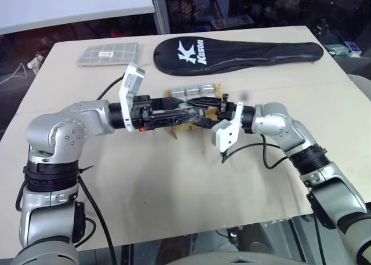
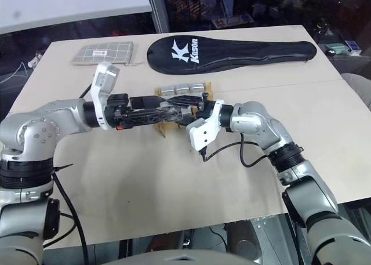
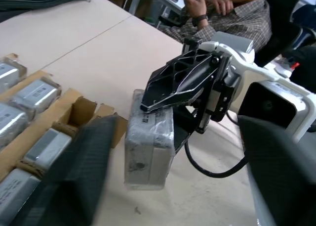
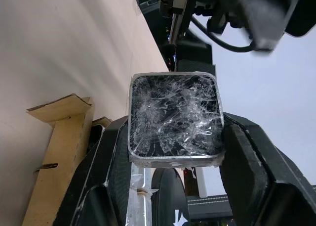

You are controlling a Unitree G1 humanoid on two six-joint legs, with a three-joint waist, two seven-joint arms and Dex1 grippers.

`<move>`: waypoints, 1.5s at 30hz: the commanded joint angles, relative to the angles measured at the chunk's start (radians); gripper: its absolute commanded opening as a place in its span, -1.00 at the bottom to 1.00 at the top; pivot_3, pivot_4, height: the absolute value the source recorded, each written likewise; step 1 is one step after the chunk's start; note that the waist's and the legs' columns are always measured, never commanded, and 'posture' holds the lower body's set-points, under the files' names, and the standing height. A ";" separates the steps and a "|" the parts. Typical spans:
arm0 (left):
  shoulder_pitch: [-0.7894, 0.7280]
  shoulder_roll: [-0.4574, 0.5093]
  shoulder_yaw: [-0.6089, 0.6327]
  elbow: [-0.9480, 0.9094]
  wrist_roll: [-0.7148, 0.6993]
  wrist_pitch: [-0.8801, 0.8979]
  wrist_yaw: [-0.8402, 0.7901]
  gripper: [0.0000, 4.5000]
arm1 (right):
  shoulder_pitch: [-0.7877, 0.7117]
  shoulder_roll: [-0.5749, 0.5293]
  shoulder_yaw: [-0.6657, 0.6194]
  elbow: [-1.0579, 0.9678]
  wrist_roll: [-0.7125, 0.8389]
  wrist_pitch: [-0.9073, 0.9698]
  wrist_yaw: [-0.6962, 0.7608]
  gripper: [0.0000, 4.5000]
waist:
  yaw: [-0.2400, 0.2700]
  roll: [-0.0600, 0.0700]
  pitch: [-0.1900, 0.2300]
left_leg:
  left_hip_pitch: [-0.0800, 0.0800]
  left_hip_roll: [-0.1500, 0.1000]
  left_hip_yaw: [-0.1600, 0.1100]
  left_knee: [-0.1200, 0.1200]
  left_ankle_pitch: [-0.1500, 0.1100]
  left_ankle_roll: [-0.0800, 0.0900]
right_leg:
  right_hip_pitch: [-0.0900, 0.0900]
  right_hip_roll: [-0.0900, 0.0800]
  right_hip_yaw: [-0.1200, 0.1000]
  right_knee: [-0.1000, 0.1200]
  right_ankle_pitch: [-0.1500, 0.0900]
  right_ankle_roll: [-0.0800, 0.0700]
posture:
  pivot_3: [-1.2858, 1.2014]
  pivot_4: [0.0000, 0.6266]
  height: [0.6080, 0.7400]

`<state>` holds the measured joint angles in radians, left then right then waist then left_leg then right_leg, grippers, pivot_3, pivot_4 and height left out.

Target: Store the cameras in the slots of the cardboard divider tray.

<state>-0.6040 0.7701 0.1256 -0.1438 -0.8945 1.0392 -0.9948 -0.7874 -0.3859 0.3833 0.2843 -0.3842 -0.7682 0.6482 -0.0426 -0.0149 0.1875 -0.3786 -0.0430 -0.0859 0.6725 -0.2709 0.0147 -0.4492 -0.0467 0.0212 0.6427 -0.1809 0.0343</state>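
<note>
Silver-grey block [image 4: 173,118] clamped between right gripper [image 4: 174,152] jaws

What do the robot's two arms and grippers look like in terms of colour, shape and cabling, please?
Both arms are rounded silver-grey metal shells with black ribbed joint bands. The left gripper and right gripper have black fingers with an open lattice structure. Each wrist carries a white angular camera bracket, and black cables loop loosely along both forearms.
</note>
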 commanded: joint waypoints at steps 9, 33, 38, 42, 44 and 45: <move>0.021 0.030 -0.031 -0.032 0.045 -0.042 -0.053 -0.69 | -0.037 0.007 -0.005 -0.030 0.034 0.021 -0.007 -0.14 | 0.001 0.000 0.000 | 0.000 0.000 0.000 0.000 0.000 0.000 | 0.000 0.000 0.000 0.000 0.000 0.000 | 0.03 -0.52 1.00; -0.252 -0.059 -0.273 0.313 0.381 -0.431 -0.322 -0.69 | 0.206 -0.148 -0.148 -0.458 0.400 0.540 0.177 0.98 | 0.016 0.000 0.000 | -0.003 -0.003 -0.001 0.001 0.000 0.001 | 0.001 -0.001 -0.003 -0.001 0.000 0.000 | 0.03 -0.52 1.00; -0.321 -0.145 -0.285 0.482 0.494 -0.664 -0.336 -0.69 | 0.600 -0.373 -0.381 -0.832 0.860 1.028 0.264 0.98 | 0.034 0.000 0.000 | -0.004 -0.002 -0.001 0.001 -0.003 0.006 | 0.001 -0.002 -0.005 -0.001 0.000 0.000 | 0.03 -0.52 1.00; -0.364 -0.211 -0.257 0.579 0.518 -0.754 -0.337 -0.69 | 0.872 -0.465 -0.624 -0.950 1.121 1.203 0.282 0.98 | 0.032 -0.001 0.001 | -0.003 -0.002 0.000 0.003 -0.004 0.008 | 0.002 -0.002 -0.002 -0.002 0.000 0.001 | 0.03 -0.52 1.00; -0.387 -0.242 -0.248 0.632 0.529 -0.799 -0.342 -0.69 | 0.997 -0.467 -0.756 -0.964 1.251 1.269 0.296 0.98 | 0.034 -0.003 0.000 | -0.002 -0.002 0.001 0.006 -0.004 0.009 | 0.006 -0.002 -0.005 -0.002 0.000 0.002 | 0.03 -0.52 1.00; -0.400 -0.259 -0.243 0.659 0.529 -0.804 -0.335 -0.69 | 1.063 -0.471 -0.814 -0.970 1.292 1.295 0.320 0.98 | 0.033 -0.004 0.000 | -0.001 -0.002 0.002 0.006 -0.005 0.009 | 0.007 -0.001 -0.005 -0.002 0.000 0.002 | 0.03 -0.52 1.00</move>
<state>-0.9664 0.5207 -0.1620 0.4827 -0.3692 0.2768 -1.3326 0.2071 -0.8487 -0.3059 -0.6464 0.7916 0.4743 0.9355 -0.0091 -0.0185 0.1877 -0.3788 -0.0439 -0.0837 0.6799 -0.2758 0.0242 -0.4407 -0.0478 0.0165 0.6408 -0.1811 0.0366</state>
